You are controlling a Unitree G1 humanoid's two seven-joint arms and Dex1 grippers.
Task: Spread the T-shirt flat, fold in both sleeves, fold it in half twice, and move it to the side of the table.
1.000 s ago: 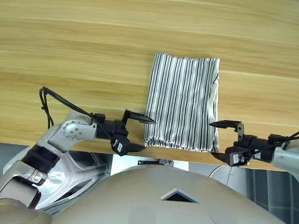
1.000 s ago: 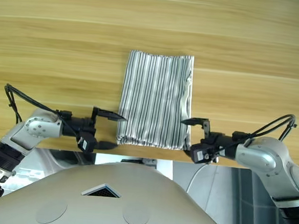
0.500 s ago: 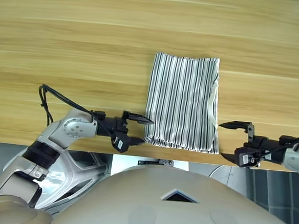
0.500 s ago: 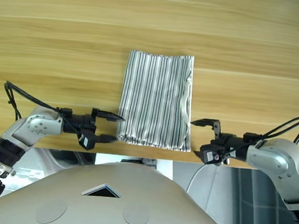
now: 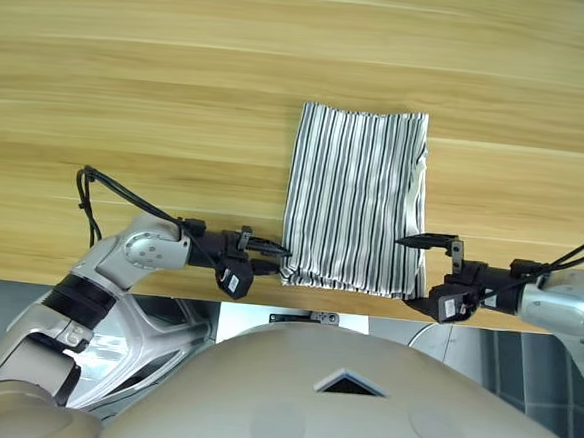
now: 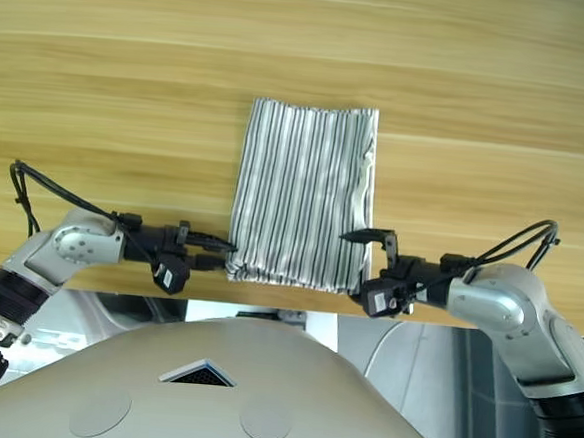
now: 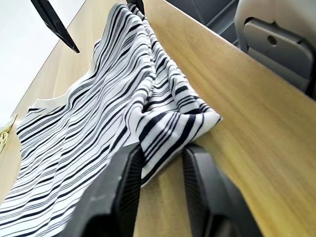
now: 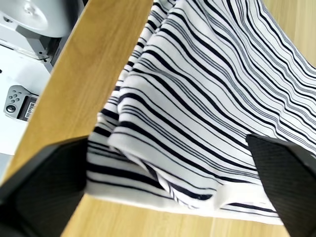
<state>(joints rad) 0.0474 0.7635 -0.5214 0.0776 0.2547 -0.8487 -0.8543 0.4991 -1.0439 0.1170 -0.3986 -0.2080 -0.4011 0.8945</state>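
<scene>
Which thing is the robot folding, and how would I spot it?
Look at the long wooden table. Near its front edge, between the left gripper and right gripper, lies the folded T-shirt, a tall rectangle. It is the only cloth there, white with thin dark stripes running lengthwise.

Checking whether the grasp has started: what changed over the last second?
The left gripper closed on the near left corner of the T-shirt. The right gripper drew away rightward, then returned, open, around the near right corner. The T-shirt stayed folded in place.
</scene>
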